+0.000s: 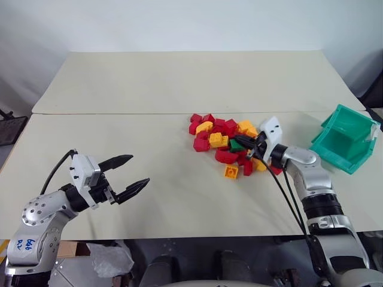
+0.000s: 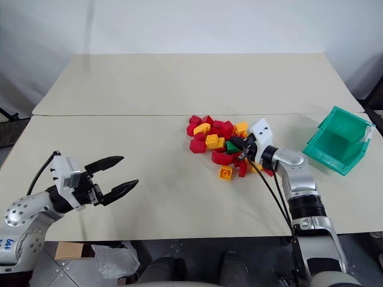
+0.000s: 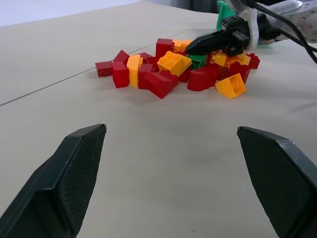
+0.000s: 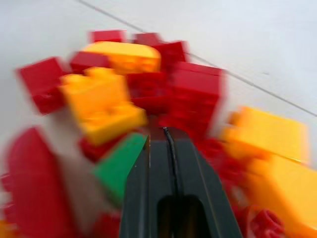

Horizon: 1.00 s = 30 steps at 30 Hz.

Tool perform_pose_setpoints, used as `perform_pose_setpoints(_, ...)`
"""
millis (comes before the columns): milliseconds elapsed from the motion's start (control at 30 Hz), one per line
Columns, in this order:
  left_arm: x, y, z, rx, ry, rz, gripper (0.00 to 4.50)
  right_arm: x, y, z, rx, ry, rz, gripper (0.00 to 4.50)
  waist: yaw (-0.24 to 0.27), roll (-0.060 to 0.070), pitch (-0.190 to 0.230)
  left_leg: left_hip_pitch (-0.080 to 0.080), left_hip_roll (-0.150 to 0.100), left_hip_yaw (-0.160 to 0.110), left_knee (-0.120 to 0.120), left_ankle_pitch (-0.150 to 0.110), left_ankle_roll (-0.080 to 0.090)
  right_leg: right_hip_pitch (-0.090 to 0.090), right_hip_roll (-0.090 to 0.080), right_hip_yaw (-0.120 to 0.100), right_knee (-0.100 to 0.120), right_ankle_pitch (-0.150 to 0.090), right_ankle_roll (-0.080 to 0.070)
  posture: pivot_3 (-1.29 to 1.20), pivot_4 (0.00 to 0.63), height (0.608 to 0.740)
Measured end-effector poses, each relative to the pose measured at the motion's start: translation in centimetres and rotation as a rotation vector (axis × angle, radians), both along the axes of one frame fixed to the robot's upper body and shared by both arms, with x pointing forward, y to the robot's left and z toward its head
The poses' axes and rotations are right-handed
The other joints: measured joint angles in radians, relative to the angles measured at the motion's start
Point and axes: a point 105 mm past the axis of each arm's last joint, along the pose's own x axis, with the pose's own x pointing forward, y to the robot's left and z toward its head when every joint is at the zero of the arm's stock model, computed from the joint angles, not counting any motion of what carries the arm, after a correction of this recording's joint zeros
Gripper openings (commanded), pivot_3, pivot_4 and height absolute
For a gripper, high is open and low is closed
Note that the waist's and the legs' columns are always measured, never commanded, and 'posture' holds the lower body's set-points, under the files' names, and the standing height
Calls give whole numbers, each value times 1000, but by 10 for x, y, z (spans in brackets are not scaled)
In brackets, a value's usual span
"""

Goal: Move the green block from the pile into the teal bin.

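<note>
**Right gripper pressed into the pile beside the green block**

The pile (image 1: 227,140) of red and yellow-orange bricks lies on the pale table (image 1: 149,89) and serves as the landmark here. The green block (image 1: 237,145) sits inside the pile, toward its near side, wedged among red bricks with a yellow-orange brick just beside it. In the right wrist view the block shows as a green patch touching the side of the fingers.

The right gripper (image 1: 246,143) reaches into the pile from the side nearer the teal bin, its tip just beside the green block. Its jaws are pressed together with no gap between them, and nothing is held in them; the block lies against the outside of the fingers, not between them.

The teal bin (image 1: 344,139) stands on the table well apart from the pile, beyond the right arm, tilted with its open front facing up and toward the pile.

The left gripper (image 1: 128,176) hovers over bare table well apart from the pile, on the side away from the bin, pointing toward the bricks. Its jaws are spread wide and empty.

One yellow-orange brick (image 1: 231,172) lies loose just off the pile's near edge.
</note>
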Motion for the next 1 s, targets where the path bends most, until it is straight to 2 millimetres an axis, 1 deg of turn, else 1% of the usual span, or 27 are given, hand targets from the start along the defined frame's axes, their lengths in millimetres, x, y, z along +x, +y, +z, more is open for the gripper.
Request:
perform_pose_setpoints(200, 1, -1, 1, 0, -4, -4, 4500, 5, -34, 1, 13, -9, -107, 14, -1, 0, 0, 0, 0, 0, 0, 0, 0, 0, 0, 0, 0, 0, 0, 0, 150, 740)
perform_pose_setpoints(267, 1, -2, 1, -1, -5, -7, 4500, 3, -43, 0, 3, 0, -126, 14, -1, 0, 0, 0, 0, 0, 0, 0, 0, 0, 0, 0, 0, 0, 0, 0, 150, 740)
perform_pose_setpoints(367, 2, -3, 2, -1, -8, -11, 4500, -3, -51, -2, -17, -2, -115, 14, 0, 0, 0, 0, 0, 0, 0, 0, 0, 1, 0, 0, 0, 0, 0, 0, 150, 740)
perform_pose_setpoints(467, 2, -2, 2, -5, -2, -13, 4500, -13, -64, -3, -4, 8, -114, 14, 7, 0, 0, 0, 0, 0, 1, 0, 0, 2, 0, -1, -1, 0, 0, 0, 150, 740)
perform_pose_setpoints(533, 3, -1, 1, -8, 7, -13, 4500, -23, -66, 0, 36, 12, -80, 14, 10, 0, 0, 0, 0, 0, 1, 0, 0, 1, 0, -1, -1, 0, 0, 0, 150, 740)
perform_pose_setpoints(567, 4, 0, -1, -11, 13, -10, 4500, -28, -64, 5, 53, 2, -49, 14, 12, 1, 1, 0, 0, 0, 1, 0, 0, 1, 0, -1, -1, 0, 0, 0, 150, 740)
perform_pose_setpoints(633, 5, 1, -1, -13, 17, -12, 4500, -41, -60, 21, 73, -36, 26, 14, 14, 3, 2, 0, 0, 0, 1, 0, 0, 1, 0, -1, -1, 0, 0, 0, 150, 740)
perform_pose_setpoints(700, 5, 1, 0, -12, 15, -21, 4500, -55, -65, 34, 51, -53, 66, 376, 21, 3, 2, 0, 0, 0, 0, 0, 0, 1, 0, -1, -1, 0, 0, 0, 150, 740)
perform_pose_setpoints(733, 4, 1, 0, -10, 16, -26, 4500, -64, -71, 36, 25, -36, 75, 587, 23, 3, 2, 0, 0, 0, 0, 0, 0, 1, 0, -1, -2, 0, 0, 0, 150, 740)
perform_pose_setpoints(767, 3, 3, -1, -6, 21, -25, 4500, -70, -76, 36, 3, -19, 75, 927, 26, 3, 2, 0, 0, 0, 0, 0, 0, 1, 0, -1, -2, 0, 0, 0, 150, 740)
perform_pose_setpoints(800, 1, 5, -3, -1, 29, -24, 4500, -78, -80, 32, -30, 10, 81, 1204, 29, 3, 2, -1, 0, 0, 0, 0, 0, 1, 0, -1, -3, 0, 0, 0, 150, 740)
perform_pose_setpoints(833, 0, 6, -4, 2, 35, -23, 4500, -86, -85, 26, -58, 47, 91, 1621, 32, 3, 2, -1, 0, 0, 0, 0, 0, 2, 0, -2, -4, 0, 0, 0, 150, 740)
perform_pose_setpoints(900, -1, 8, -6, 3, 43, -26, 4500, -100, -95, 12, -96, 122, 108, 2263, 37, 3, 2, 0, 0, 1, 0, 0, 1, 2, 0, -2, -5, 0, 0, 0, 150, 740)
perform_pose_setpoints(933, -1, 10, -7, 2, 48, -22, 4500, -105, -99, 5, -108, 144, 114, 2677, 38, 3, 2, 0, 0, 2, 0, 0, 1, 2, 0, -1, -5, 0, 0, 0, 150, 740)
perform_pose_setpoints(1000, 0, 11, -7, 0, 51, -18, 4500, -109, -111, -2, -113, 146, 91, 3369, 38, 3, 2, 0, 0, 3, 0, 0, 1, 2, 0, -1, -5, 0, 0, 0, 150, 740)
